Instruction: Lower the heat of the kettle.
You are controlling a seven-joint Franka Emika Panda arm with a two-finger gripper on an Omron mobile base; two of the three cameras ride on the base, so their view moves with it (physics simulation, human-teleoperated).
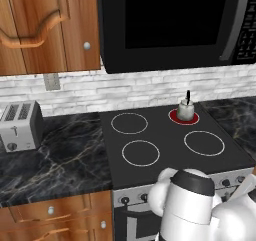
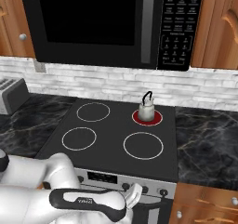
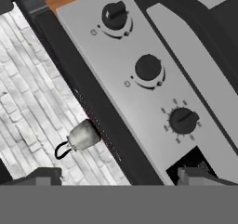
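One kettle (image 1: 185,110) on the glowing red rear burner (image 1: 183,117), four burners in all.
Three knobs (image 3: 148,68) face the hand (image 3: 119,176); its fingers stand wide apart, holding nothing.

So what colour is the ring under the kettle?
Red, under the kettle, on the burner ring; clearest in the right base view.

Open room before the knobs (image 3: 183,120). Bare cooktop (image 1: 165,135) around the kettle (image 1: 185,110); microwave (image 1: 175,25) hanging over it.
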